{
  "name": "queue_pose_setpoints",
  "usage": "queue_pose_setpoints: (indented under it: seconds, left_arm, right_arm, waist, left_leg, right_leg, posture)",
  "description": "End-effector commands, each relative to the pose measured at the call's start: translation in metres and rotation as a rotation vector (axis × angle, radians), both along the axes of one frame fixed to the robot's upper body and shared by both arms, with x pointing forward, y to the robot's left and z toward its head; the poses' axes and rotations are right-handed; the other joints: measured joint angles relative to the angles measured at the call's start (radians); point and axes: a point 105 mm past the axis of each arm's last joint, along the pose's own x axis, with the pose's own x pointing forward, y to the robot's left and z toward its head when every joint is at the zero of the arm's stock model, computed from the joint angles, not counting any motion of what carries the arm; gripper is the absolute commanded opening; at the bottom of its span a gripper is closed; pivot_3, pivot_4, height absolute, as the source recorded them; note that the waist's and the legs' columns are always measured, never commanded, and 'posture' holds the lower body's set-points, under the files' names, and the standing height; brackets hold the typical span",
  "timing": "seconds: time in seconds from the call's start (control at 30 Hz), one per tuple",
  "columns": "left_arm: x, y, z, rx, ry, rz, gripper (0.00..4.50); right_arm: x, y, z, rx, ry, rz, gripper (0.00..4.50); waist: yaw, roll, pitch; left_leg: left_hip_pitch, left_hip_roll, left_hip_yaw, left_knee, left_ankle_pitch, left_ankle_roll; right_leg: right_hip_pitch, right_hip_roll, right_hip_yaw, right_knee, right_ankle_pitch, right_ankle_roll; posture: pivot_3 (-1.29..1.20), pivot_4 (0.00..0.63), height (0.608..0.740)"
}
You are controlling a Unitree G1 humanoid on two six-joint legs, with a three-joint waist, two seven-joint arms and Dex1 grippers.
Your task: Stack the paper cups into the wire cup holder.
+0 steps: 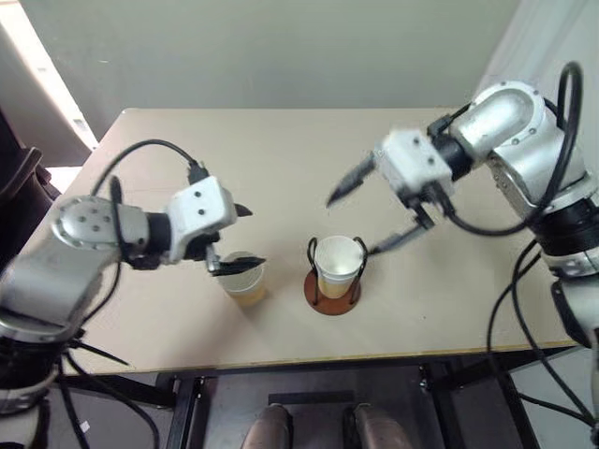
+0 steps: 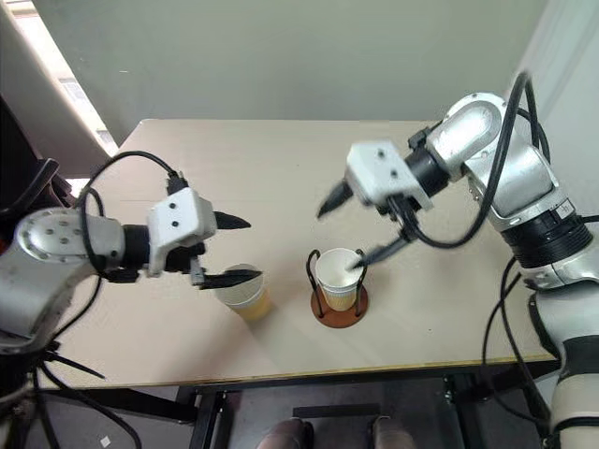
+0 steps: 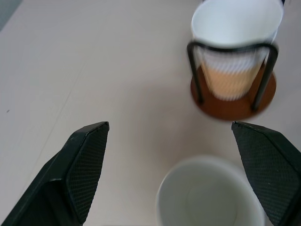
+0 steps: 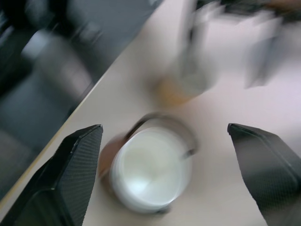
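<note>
The wire cup holder (image 1: 334,297) stands on its reddish-brown disc near the table's front edge, with a paper cup (image 1: 338,261) upright inside its black loops. To its left a second paper cup (image 1: 250,287) stands upright on the table. My left gripper (image 1: 245,239) hovers open just above and beside that cup, one finger crossing over its rim, and holds nothing. In the left wrist view the loose cup (image 3: 209,200) sits between the wide-spread fingers (image 3: 84,162). Open and with nothing in it, my right gripper (image 1: 350,225) hangs just above the holder's cup (image 4: 150,167).
The beige table (image 1: 281,150) stretches bare behind the cups up to a grey wall. Its front edge runs just in front of the holder. Black cables loop off both arms.
</note>
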Motion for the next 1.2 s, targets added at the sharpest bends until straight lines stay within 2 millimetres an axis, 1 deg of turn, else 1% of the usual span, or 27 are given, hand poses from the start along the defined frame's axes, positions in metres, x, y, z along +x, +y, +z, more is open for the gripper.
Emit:
queue_pose_setpoints:
  seconds: [0.03, 0.13, 0.27, 0.33, 0.4, 0.47, 0.57, 0.67, 0.77, 0.97, 1.0, 1.1, 1.13, 1.2]
  left_arm:
    - [-0.001, 0.017, 0.022, 0.099, -0.006, -0.071, 4.50]
    - [0.007, 0.019, 0.023, 0.131, 0.023, -0.120, 4.50]
    - [0.018, 0.018, 0.011, 0.151, 0.092, -0.177, 4.50]
    - [0.023, 0.013, 0.002, 0.152, 0.129, -0.204, 4.50]
    - [0.028, 0.011, -0.009, 0.178, 0.161, -0.215, 4.50]
    - [0.033, 0.010, -0.023, 0.219, 0.186, -0.217, 4.50]
    - [0.038, 0.003, -0.031, 0.222, 0.206, -0.232, 4.50]
    - [0.043, 0.003, -0.042, 0.278, 0.220, -0.229, 4.50]
    - [0.045, 0.002, -0.043, 0.279, 0.225, -0.240, 3.87]
    - [0.046, 0.001, -0.039, 0.280, 0.223, -0.258, 1.74]
    - [0.046, 0.001, -0.039, 0.283, 0.221, -0.264, 1.30]
    - [0.043, -0.002, -0.032, 0.282, 0.210, -0.293, 0.21]
    - [0.042, -0.004, -0.028, 0.278, 0.200, -0.304, 0.06]
    - [0.040, -0.006, -0.020, 0.269, 0.182, -0.319, 0.06]
  right_arm:
    - [-0.010, 0.012, 0.011, 0.200, 0.110, -0.053, 4.47]
    - [-0.018, 0.015, -0.001, 0.215, 0.152, -0.075, 4.47]
    - [-0.021, 0.015, -0.004, 0.242, 0.180, -0.111, 4.47]
    - [-0.020, 0.014, -0.004, 0.251, 0.180, -0.133, 4.47]
    - [-0.020, 0.013, -0.003, 0.255, 0.179, -0.149, 4.47]
    - [-0.022, 0.011, -0.003, 0.255, 0.175, -0.162, 4.47]
    - [-0.023, 0.009, -0.003, 0.260, 0.172, -0.182, 4.47]
    - [-0.024, 0.007, -0.002, 0.263, 0.167, -0.201, 4.47]
    - [-0.024, 0.006, -0.002, 0.267, 0.163, -0.216, 4.50]
    - [-0.024, 0.004, 0.000, 0.277, 0.149, -0.235, 4.50]
    - [-0.024, 0.003, 0.000, 0.277, 0.147, -0.239, 4.50]
    - [-0.025, -0.004, 0.001, 0.267, 0.145, -0.246, 4.50]
    - [-0.027, -0.009, 0.001, 0.252, 0.156, -0.242, 4.50]
    - [-0.034, -0.018, -0.003, 0.215, 0.171, -0.224, 4.50]
  waist:
    - [0.001, 0.000, 0.000]
    - [0.010, 0.000, 0.000]
    - [0.008, 0.000, 0.000]
    - [0.007, 0.000, 0.000]
    - [0.005, 0.000, 0.000]
    - [0.004, 0.000, 0.000]
    - [0.004, 0.000, 0.000]
    - [0.004, 0.000, 0.000]
    - [0.004, 0.000, 0.000]
    - [0.004, 0.000, 0.000]
    - [0.004, 0.000, 0.000]
    - [0.004, 0.000, 0.000]
    - [0.007, 0.000, 0.000]
    - [0.010, 0.000, 0.000]
  left_leg:
    - [0.000, 0.001, 0.000, 0.000, -0.001, -0.001]
    - [-0.001, 0.001, -0.001, 0.000, -0.001, -0.001]
    - [-0.006, 0.001, -0.002, 0.001, -0.001, -0.001]
    - [-0.007, 0.001, -0.002, 0.002, -0.001, -0.001]
    - [-0.008, 0.001, -0.002, 0.002, -0.001, -0.001]
    - [-0.008, 0.001, -0.002, 0.001, -0.001, -0.001]
    - [-0.009, 0.002, -0.002, 0.001, -0.001, -0.001]
    - [-0.010, 0.003, -0.002, 0.001, -0.001, -0.001]
    - [-0.010, 0.004, -0.002, 0.002, -0.001, -0.001]
    - [-0.010, 0.004, -0.002, 0.002, 0.000, -0.001]
    - [-0.010, 0.004, -0.002, 0.002, 0.000, 0.000]
    - [-0.010, 0.004, -0.002, 0.002, 0.000, 0.000]
    - [-0.011, 0.004, -0.002, 0.003, 0.000, 0.000]
    - [-0.012, 0.004, -0.002, 0.003, 0.000, 0.001]
  right_leg:
    - [0.000, 0.001, 0.001, 0.000, 0.000, -0.001]
    - [-0.001, 0.002, 0.000, 0.000, -0.001, -0.002]
    - [-0.004, 0.001, 0.000, -0.001, 0.000, -0.001]
    - [-0.006, 0.001, 0.000, -0.002, 0.001, 0.000]
    - [-0.007, 0.001, 0.000, -0.001, 0.005, 0.006]
    - [-0.008, 0.002, 0.000, -0.002, 0.006, 0.009]
    - [-0.008, 0.002, 0.000, -0.002, 0.006, 0.009]
    - [-0.009, 0.003, 0.000, -0.004, 0.007, 0.011]
    - [-0.009, 0.003, 0.000, -0.004, 0.008, 0.011]
    - [-0.008, 0.004, 0.000, -0.004, 0.008, 0.012]
    - [-0.008, 0.004, 0.000, -0.004, 0.008, 0.012]
    - [-0.008, 0.004, 0.000, -0.004, 0.009, 0.013]
    - [-0.008, 0.004, 0.000, -0.004, 0.009, 0.013]
    - [-0.008, 0.004, -0.001, -0.004, 0.009, 0.013]
  posture:
    - [0.00, 0.150, 0.740]
    - [0.00, 0.150, 0.740]
    - [0.00, 0.150, 0.740]
    - [0.00, 0.150, 0.740]
    - [0.00, 0.150, 0.740]
    - [0.00, 0.150, 0.740]
    - [0.00, 0.150, 0.740]
    - [0.00, 0.150, 0.740]
    - [0.00, 0.150, 0.740]
    - [0.00, 0.150, 0.740]
    - [0.00, 0.150, 0.740]
    - [0.00, 0.150, 0.740]
    - [0.00, 0.150, 0.740]
    - [0.00, 0.150, 0.740]
